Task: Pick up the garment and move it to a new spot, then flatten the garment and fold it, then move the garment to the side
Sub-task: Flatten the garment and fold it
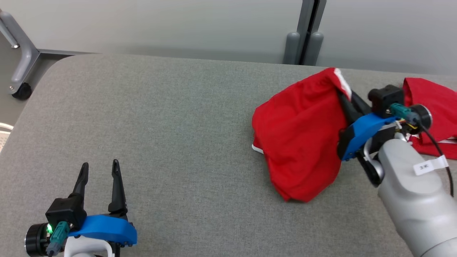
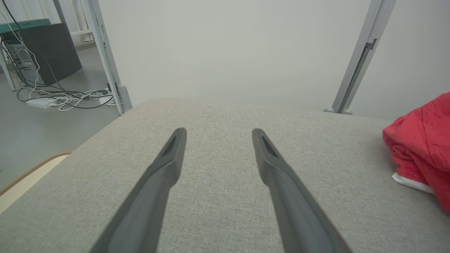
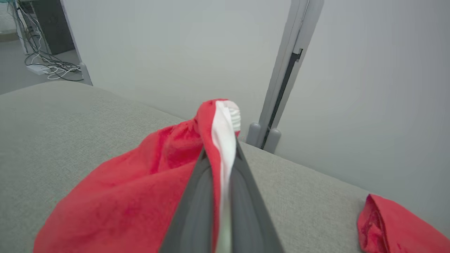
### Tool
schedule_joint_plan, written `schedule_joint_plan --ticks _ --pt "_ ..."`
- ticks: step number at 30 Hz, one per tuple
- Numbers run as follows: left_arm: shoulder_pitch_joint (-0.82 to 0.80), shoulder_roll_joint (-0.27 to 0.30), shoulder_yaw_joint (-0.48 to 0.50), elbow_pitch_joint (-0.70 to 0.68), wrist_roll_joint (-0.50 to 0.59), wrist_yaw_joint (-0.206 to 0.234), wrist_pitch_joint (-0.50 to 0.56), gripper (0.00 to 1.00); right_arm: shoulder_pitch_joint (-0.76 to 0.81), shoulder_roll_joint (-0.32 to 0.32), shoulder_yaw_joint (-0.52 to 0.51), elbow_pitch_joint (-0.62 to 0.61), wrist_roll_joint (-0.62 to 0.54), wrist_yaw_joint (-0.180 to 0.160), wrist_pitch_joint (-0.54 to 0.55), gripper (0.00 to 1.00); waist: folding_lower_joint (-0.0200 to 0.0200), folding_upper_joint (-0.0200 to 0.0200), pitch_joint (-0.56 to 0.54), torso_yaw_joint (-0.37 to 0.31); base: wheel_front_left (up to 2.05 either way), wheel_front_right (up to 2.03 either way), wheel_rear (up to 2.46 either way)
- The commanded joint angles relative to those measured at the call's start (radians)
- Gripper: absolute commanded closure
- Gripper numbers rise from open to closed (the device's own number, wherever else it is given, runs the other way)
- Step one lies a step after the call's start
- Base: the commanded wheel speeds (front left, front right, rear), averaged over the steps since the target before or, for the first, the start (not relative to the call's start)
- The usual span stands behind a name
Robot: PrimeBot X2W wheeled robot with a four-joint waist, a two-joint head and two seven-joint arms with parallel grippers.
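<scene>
Left of the garment (image 1: 300, 139) the tabletop (image 1: 160, 142) lies open to its rounded edge. Close behind it stands a wall (image 1: 178, 25) with a grey post (image 1: 303, 35). On its right the right gripper (image 1: 343, 95) and forearm (image 1: 410, 192) block passage; beyond lies more red cloth (image 1: 432, 103), perhaps the same garment.

On right half of desk (image 1: 160, 125): garment (image 1: 300, 142), heaped, one edge raised above the heap. Just right of heap: right gripper (image 1: 348, 101), fingers clamped on that raised edge. Further right on desk, beyond that gripper: more cloth (image 1: 432, 107); joined to heap or not, cannot tell. Over near left corner of desk: left gripper (image 1: 100, 164), well apart from garment, fingers pointing toward far edge. Behind desk: wall (image 1: 178, 25), with post (image 1: 309, 32) standing behind the heap. Left of desk, on floor: wheeled frame (image 1: 21, 60).
</scene>
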Motion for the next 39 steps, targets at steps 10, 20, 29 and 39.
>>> schedule_joint_plan --ticks 10,20,29,39 --pt "0.03 0.013 0.0 -0.033 -0.011 0.014 0.015 0.0 0.127 0.163 0.295 -0.213 0.032 0.0 -0.005 1.0 0.0001 0.0001 -0.023 0.013 0.0 0.0 0.0" --pt "0.007 0.008 -0.014 -0.021 -0.015 0.016 0.009 0.0 0.234 0.196 0.656 -0.327 0.19 0.0 0.009 1.0 0.0001 0.0001 -0.003 0.037 0.0 0.0 0.0" --pt "0.011 0.015 -0.008 0.0 -0.022 0.025 -0.006 0.0 0.235 0.195 0.699 -0.347 0.235 0.0 0.0 0.0 0.0001 0.0001 -0.018 0.006 0.0 0.0 0.0" --pt "0.054 0.032 0.008 -0.023 -0.032 0.044 -0.007 0.0 0.22 0.135 0.368 -0.349 0.092 0.0 -0.005 0.0 0.0001 0.0001 -0.032 -0.051 0.0 0.0 0.0"
